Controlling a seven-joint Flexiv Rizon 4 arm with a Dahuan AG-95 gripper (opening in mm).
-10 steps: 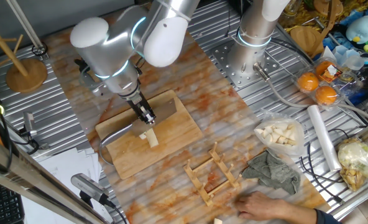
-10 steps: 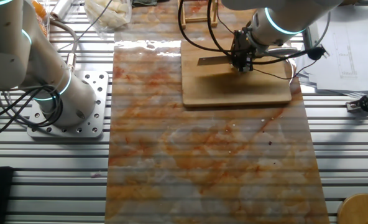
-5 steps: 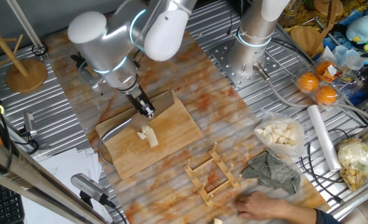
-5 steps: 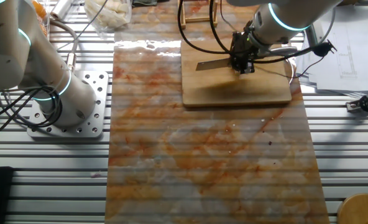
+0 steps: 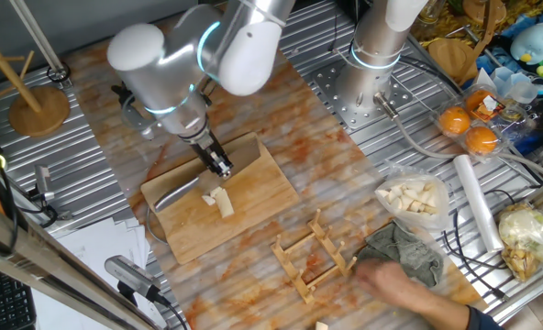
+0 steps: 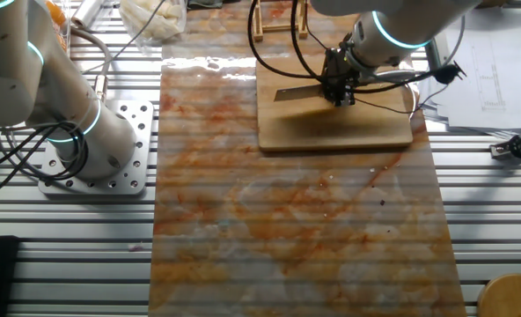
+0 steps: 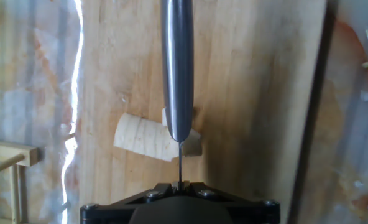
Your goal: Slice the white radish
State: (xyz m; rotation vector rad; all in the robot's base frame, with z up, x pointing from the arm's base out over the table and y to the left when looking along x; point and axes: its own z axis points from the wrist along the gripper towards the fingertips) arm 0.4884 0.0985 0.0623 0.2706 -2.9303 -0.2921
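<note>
Hand (image 5: 220,169) clenched on knife (image 7: 177,68), blade over white radish (image 7: 148,136) on cutting board (image 5: 253,211). Radish looks light, firm, wet-slippery; may roll, so press straight down mid-stick.

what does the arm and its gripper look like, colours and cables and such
The arm is glossy white with bulbous rounded joints, each ringed by a glowing cyan light band. It narrows to a small black gripper with dark metal hardware. Black cables loop around the wrist. No lettering or logo is legible.

Knife (image 7: 178,68) over radish (image 7: 143,137); board's (image 7: 252,93) right bare.
</note>
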